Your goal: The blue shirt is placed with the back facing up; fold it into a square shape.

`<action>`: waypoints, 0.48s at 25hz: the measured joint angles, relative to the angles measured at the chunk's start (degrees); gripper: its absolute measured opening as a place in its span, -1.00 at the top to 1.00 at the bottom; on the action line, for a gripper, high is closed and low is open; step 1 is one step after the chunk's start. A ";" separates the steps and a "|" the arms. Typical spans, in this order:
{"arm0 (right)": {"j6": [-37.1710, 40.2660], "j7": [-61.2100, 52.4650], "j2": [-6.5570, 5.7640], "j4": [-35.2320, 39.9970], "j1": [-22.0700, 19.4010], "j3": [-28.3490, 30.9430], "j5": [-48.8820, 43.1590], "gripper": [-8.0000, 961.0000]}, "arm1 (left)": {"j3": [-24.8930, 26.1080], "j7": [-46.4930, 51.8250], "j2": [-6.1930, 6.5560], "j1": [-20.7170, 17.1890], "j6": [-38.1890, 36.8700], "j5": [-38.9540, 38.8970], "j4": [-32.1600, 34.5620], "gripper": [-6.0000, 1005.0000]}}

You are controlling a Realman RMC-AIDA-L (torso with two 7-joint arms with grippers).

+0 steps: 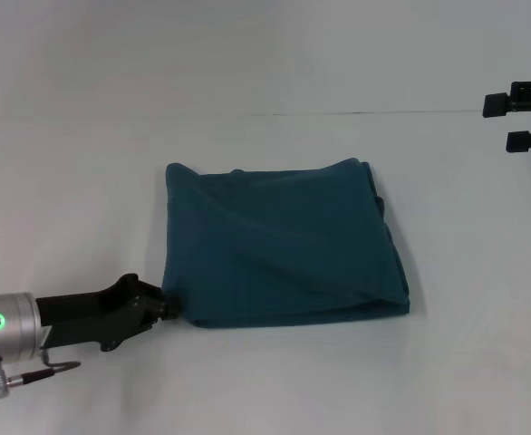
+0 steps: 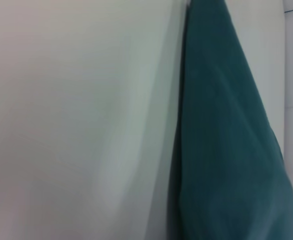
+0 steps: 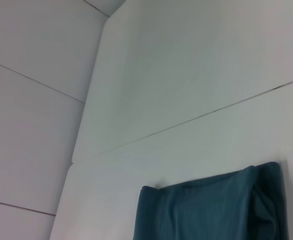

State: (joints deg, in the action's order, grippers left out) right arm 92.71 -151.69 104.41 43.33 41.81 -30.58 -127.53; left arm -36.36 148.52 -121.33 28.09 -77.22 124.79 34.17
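Note:
The blue shirt [image 1: 284,245] lies flat on the white table [image 1: 84,181], folded into a rough square with diagonal creases across its top layer. My left gripper [image 1: 164,304] sits low at the shirt's near-left corner, its tip touching the cloth edge. The left wrist view shows the shirt's [image 2: 226,150] edge running along the table up close. My right gripper [image 1: 506,122] hovers open and holding nothing at the far right, well away from the shirt. In the right wrist view, the shirt's [image 3: 211,210] far edge appears from a distance.
A thin seam [image 1: 365,113] crosses the table behind the shirt. Bare white tabletop surrounds the shirt on all sides. The table's far edge and corner [image 3: 106,20] show in the right wrist view.

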 joint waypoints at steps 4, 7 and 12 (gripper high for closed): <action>0.02 0.40 0.00 0.00 0.01 0.00 0.00 -0.84 | 0.20 -0.97 0.65 0.33 -1.84 1.33 0.16 0.91; 0.03 0.72 0.00 0.00 0.02 -0.07 0.00 -0.84 | 0.21 -2.14 0.99 0.88 -2.79 4.67 1.09 0.86; 0.08 1.95 0.00 -0.08 -0.21 -0.41 -0.11 -0.84 | 3.83 -3.35 2.34 0.24 -3.87 8.45 5.20 0.79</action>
State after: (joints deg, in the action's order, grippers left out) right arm 92.79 -149.74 104.42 43.25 41.60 -30.99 -127.63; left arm -32.53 145.17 -119.00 28.33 -81.09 133.23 39.37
